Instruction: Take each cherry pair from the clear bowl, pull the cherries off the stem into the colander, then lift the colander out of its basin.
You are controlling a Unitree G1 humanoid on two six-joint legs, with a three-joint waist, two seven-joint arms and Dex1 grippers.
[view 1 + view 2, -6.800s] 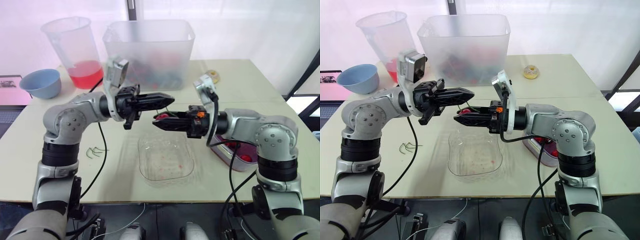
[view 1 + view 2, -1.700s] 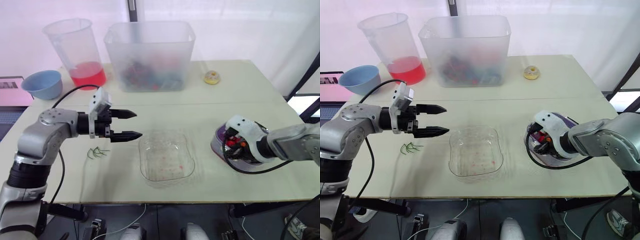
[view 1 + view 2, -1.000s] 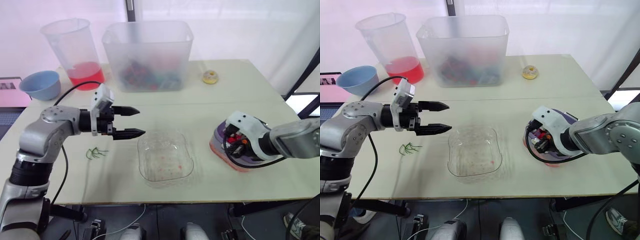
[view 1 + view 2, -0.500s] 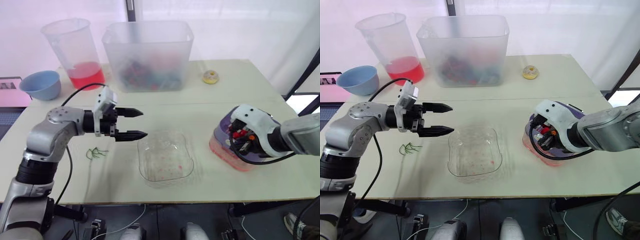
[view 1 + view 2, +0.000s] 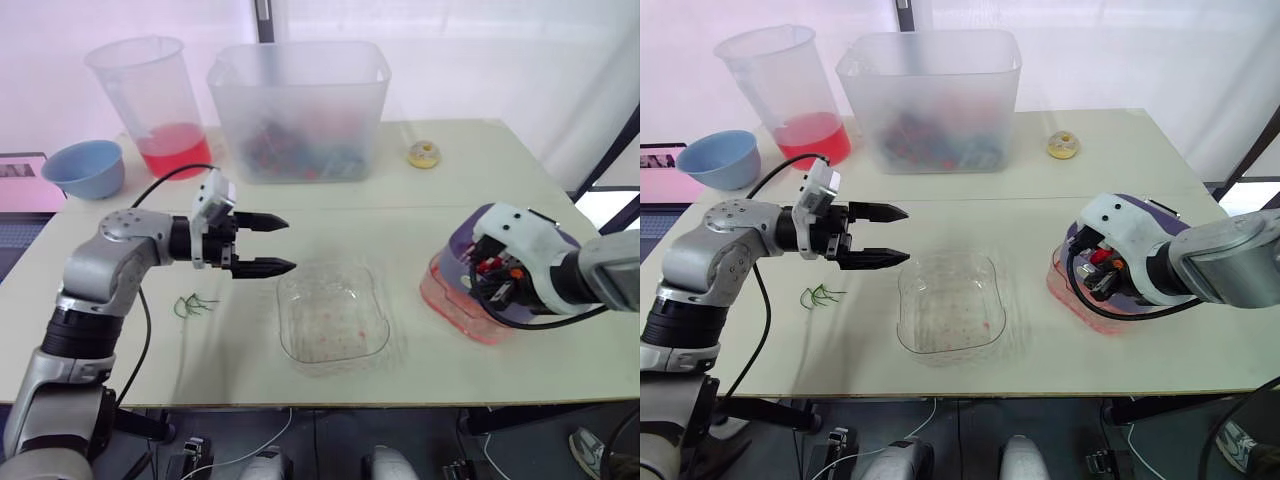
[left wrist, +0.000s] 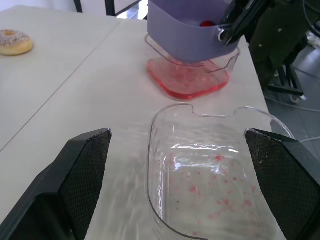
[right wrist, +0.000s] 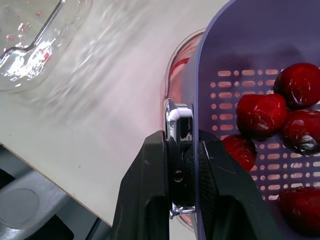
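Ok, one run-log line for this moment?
phase: colander lift | right claw: shut on colander rim, colander tilted, partly out of basin | left claw: open, empty, by clear bowl | clear bowl: empty

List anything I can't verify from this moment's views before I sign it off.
- How many cherries lie in the colander: the right wrist view cuts it off at the edge; in the eye views the right gripper and its wrist cover it.
- Whether the colander's bottom is clear of the basin: in the left wrist view the colander wall overlaps the basin's rim.
- Contents of the large tub: in the eye views its frosted walls blur them.
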